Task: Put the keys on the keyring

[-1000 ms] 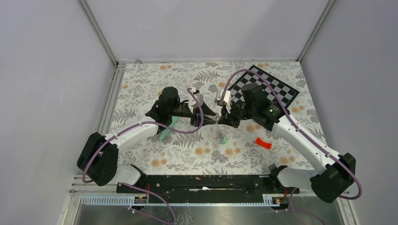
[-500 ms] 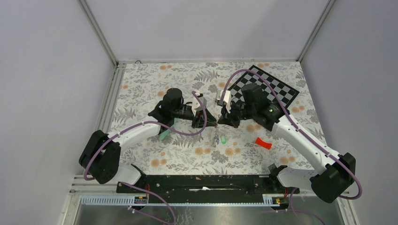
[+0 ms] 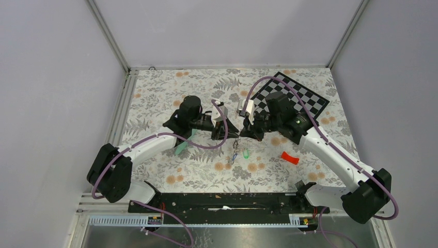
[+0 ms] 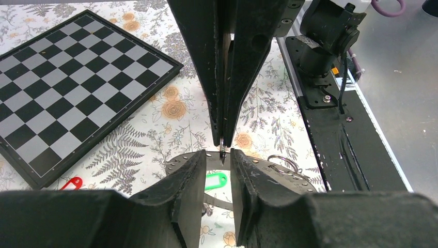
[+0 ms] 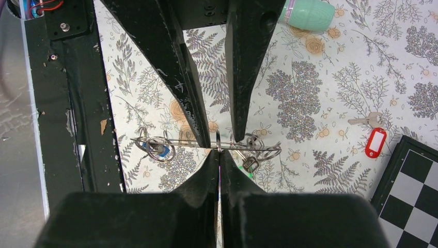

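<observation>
The keyring (image 3: 236, 144), a flat grey ring, hangs in the air between my two grippers above mid-table. My right gripper (image 5: 219, 155) is shut on a thin metal loop of it; the keyring (image 5: 175, 142) shows edge-on there. A blue-tagged key (image 5: 162, 151) hangs from the ring on a small split ring. My left gripper (image 4: 218, 157) faces the right one, its jaws a narrow gap apart on either side of that loop without touching it. Under the keyring (image 4: 179, 161) lies a green-tagged key (image 4: 216, 181). A red-tagged key (image 5: 375, 142) lies apart on the cloth.
A chessboard (image 3: 292, 98) lies at the back right, behind my right arm. A mint-green tube (image 3: 183, 144) rests under my left arm. The red-tagged key (image 3: 290, 157) is behind the grippers, the green tag (image 3: 246, 153) just below them.
My left gripper has barely moved, but its jaws have narrowed. The hanging keys have swung a little left. The right arm has held still.
</observation>
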Robot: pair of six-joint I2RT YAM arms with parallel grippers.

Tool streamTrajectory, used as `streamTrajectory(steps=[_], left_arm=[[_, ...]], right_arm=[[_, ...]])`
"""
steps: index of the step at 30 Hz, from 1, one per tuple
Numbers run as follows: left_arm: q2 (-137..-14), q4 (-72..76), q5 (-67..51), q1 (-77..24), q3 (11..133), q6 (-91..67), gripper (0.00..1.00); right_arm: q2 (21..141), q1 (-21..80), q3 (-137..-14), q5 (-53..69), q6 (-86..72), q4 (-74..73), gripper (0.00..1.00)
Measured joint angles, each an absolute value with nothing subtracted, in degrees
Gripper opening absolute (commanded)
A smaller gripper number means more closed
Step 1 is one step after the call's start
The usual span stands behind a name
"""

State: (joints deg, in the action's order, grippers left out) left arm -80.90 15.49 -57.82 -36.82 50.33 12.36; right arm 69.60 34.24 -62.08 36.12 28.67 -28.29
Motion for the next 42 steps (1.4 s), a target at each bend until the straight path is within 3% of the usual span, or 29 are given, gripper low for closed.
streamTrajectory(steps=[16, 21, 24, 27, 32, 34, 37, 42], left_arm=[[-80.90, 14.50, -58.06, -36.82, 50.83, 13.34, 0.19], [-80.90, 14.44, -58.28, -36.82, 50.94, 13.30, 0.11], [-80.90, 14.31, -58.57, -36.82, 50.94, 13.28, 0.00], [-80.90, 13.89, -58.76, -36.82, 50.98, 13.19, 0.00], [-80.90, 16.01, -59.81, -36.18, 50.43, 11.16, 0.00], [-80.73, 22.72, -60.93, -35.03, 47.79, 6.33, 0.00], [-80.73, 37.67, -61.69, -33.08, 41.17, -3.77, 0.00], [-80.75, 50.72, -62.15, -32.95, 36.25, -14.22, 0.00]], right_arm=[[69.60, 34.24, -62.06, 36.56, 28.67, -28.27, 0.00], [69.60, 34.24, -62.06, 36.51, 28.67, -28.25, 0.00], [69.60, 34.24, -62.02, 36.51, 28.69, -28.23, 0.00], [69.60, 34.24, -61.98, 36.51, 28.69, -28.21, 0.00], [69.52, 34.24, -61.98, 36.56, 28.47, -27.90, 0.30], [68.75, 34.24, -61.43, 36.51, 28.53, -26.94, 0.37], [66.30, 34.24, -59.29, 36.69, 28.73, -26.17, 0.45], [64.66, 34.24, -57.56, 37.32, 28.84, -25.21, 0.46]])
